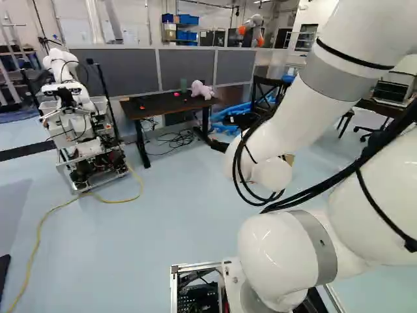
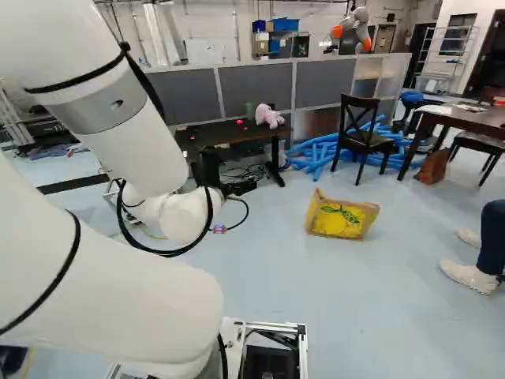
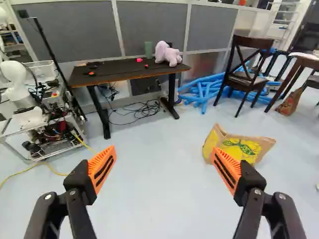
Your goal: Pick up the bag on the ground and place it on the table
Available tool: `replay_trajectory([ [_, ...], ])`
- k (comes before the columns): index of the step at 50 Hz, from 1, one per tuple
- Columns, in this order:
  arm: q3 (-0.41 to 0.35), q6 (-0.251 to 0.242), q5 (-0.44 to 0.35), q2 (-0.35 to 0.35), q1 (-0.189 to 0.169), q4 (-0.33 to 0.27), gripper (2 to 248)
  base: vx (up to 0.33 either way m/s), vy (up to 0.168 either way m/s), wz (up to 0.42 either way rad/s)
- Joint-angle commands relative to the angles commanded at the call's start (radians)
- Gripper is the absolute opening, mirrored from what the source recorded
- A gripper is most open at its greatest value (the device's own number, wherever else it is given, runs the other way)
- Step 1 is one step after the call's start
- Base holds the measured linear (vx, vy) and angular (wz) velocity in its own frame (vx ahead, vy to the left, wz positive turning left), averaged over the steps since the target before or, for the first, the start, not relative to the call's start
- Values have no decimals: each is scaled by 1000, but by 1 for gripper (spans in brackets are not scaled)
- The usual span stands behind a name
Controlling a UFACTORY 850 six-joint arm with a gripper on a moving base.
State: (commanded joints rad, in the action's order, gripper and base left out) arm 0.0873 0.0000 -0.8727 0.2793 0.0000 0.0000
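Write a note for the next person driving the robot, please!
Gripper: the black two-fingered gripper is open and holds nothing.
Bag: the tan bag with a yellow front lies on the pale blue floor, right of the middle of the right base view.
Table: the dark desk with black legs stands ahead, a pink plush toy on it; it's probably the goal.
Done: no pickup yet.
Left: reach the bag, grip it, lift it, set it on the table.

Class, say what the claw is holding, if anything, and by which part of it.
Nothing is held: the claw stands open, and the yellow bag rests on the floor.
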Motion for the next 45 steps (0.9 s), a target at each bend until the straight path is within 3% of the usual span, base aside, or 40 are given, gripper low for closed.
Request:
replay_trajectory([
  [21,0,0,0,0,0,0,247,144,-162,-304],
  [45,0,0,0,0,0,0,247,147,-134,-177],
])
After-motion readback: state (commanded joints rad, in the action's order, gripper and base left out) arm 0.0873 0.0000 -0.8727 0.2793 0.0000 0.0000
